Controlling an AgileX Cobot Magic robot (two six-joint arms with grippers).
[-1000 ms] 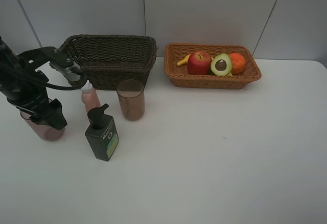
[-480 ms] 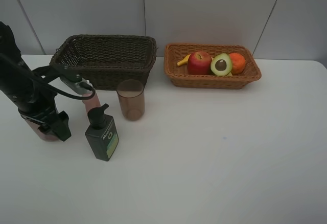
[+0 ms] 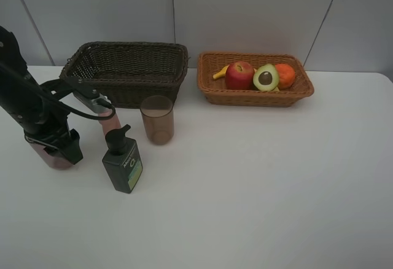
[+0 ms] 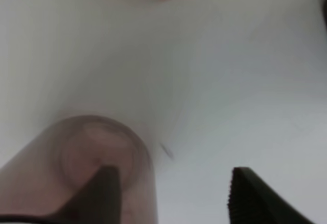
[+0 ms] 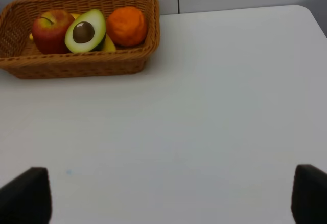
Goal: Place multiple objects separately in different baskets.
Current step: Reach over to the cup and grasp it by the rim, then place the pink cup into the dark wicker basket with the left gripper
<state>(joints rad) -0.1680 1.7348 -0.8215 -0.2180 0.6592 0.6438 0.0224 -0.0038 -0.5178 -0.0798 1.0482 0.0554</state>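
My left gripper (image 3: 57, 148) is down over one brownish-pink cup (image 3: 54, 157) at the table's left. In the left wrist view the gripper (image 4: 171, 196) is open. One finger (image 4: 102, 193) is inside the cup (image 4: 76, 168) and the other is outside its wall. The second cup (image 3: 157, 119), the pink bottle (image 3: 110, 120) and the green pump bottle (image 3: 123, 161) stand in front of the dark basket (image 3: 129, 66). The light basket (image 3: 255, 94) holds the apple (image 3: 239, 74), avocado (image 3: 266, 77), orange (image 3: 285, 74) and banana (image 3: 220, 72). My right gripper (image 5: 166, 198) is open and empty.
The light basket (image 5: 76, 65) lies far ahead of the right gripper in the right wrist view. A grey panelled wall runs behind both baskets. The left arm's cable loops past the pink bottle. The table's right edge is well away from the light basket.
The left arm has dropped from beside the dark basket's rim, and its gripper has come lower over the left cup. Nothing else has moved.
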